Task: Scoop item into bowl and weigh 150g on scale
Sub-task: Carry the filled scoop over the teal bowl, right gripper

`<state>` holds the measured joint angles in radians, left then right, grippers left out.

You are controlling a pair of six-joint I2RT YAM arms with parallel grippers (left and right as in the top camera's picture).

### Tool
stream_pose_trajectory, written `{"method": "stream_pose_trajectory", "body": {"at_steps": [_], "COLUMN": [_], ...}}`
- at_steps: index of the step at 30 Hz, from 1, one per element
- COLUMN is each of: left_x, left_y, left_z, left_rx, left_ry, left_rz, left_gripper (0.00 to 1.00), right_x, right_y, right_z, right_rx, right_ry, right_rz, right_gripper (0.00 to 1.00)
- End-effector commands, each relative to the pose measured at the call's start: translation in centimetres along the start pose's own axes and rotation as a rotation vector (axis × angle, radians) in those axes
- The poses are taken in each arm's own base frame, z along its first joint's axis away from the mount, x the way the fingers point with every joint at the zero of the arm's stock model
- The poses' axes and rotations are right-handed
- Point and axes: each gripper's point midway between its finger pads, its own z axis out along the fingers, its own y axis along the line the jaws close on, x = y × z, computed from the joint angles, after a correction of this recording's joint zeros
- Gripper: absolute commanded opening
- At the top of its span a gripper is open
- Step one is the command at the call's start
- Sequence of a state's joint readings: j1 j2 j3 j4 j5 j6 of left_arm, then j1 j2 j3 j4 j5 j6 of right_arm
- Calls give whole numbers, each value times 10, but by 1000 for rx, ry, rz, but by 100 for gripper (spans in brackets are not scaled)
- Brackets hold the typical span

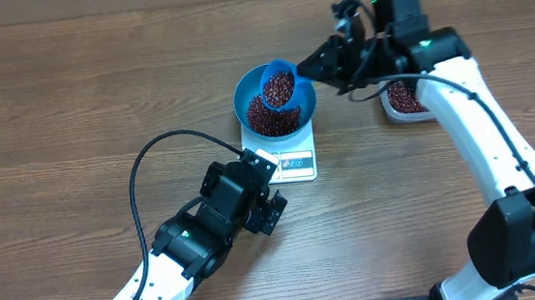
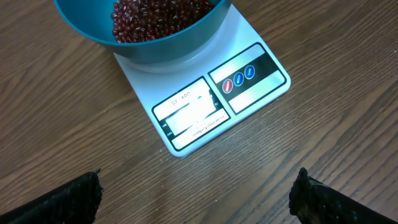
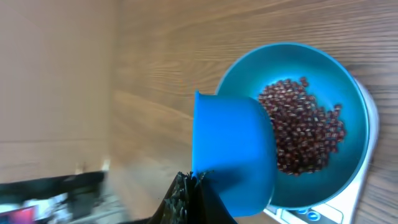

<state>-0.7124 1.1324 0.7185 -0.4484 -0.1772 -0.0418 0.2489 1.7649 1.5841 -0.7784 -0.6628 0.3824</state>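
Wood-grain table (image 1: 69,99), small blue scoop (image 1: 280,68) tilted in mid-air, clear plastic tub (image 1: 402,115) partly hidden.

- Soft, even light fell from above; the brown wood-grain table (image 1: 70,109) carried only faint, short shadows.
- Glare whitened the display of the flat white rectangular scale (image 2: 217,81).
- The right wrist view was smeared at its lower left, while the deep bright-blue bowl (image 3: 292,56) stayed sharp.

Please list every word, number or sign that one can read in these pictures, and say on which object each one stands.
"SF-400": above the display window of the flat white rectangular kitchen scale.
Small print under the window: too small to read.
Signs on its three round buttons: too blurred to read.
No other text shows.
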Motion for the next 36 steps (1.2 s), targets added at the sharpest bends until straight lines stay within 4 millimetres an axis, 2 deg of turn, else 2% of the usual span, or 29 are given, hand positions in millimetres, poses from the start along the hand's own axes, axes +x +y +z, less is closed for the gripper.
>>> {"method": "stream_pose_trajectory", "body": {"at_steps": [1, 6, 10, 20, 26, 31, 36], "left_x": [3, 3, 3, 3, 3, 3, 3], "left_y": [4, 4, 4, 4, 4, 4, 4], "left_z": [0, 0, 0, 0, 0, 0, 0], "left_rx": [-17, -17, -17, -17, -17, -17, -17], "left_ry": [1, 1, 1, 1, 1, 1, 1], "left_rz": [16, 16, 16, 16, 16, 16, 16], "left_gripper": [100, 100, 100, 100, 99, 99, 100], "right_x": [-16, -16, -12, -6, 4, 5, 5], "right_y": [4, 0, 7, 16, 28, 31, 31], "right_z": [-10, -2, 6, 14, 21, 20, 20], "right_rx": [167, 309, 390, 482, 545, 627, 629], "right_ry": [-132, -176, -175, -168, -162, -190, -191], "right_rz": [-66, -163, -342, -533, -653, -688, -688], "right_gripper": [4, 4, 4, 4, 4, 4, 4]}}
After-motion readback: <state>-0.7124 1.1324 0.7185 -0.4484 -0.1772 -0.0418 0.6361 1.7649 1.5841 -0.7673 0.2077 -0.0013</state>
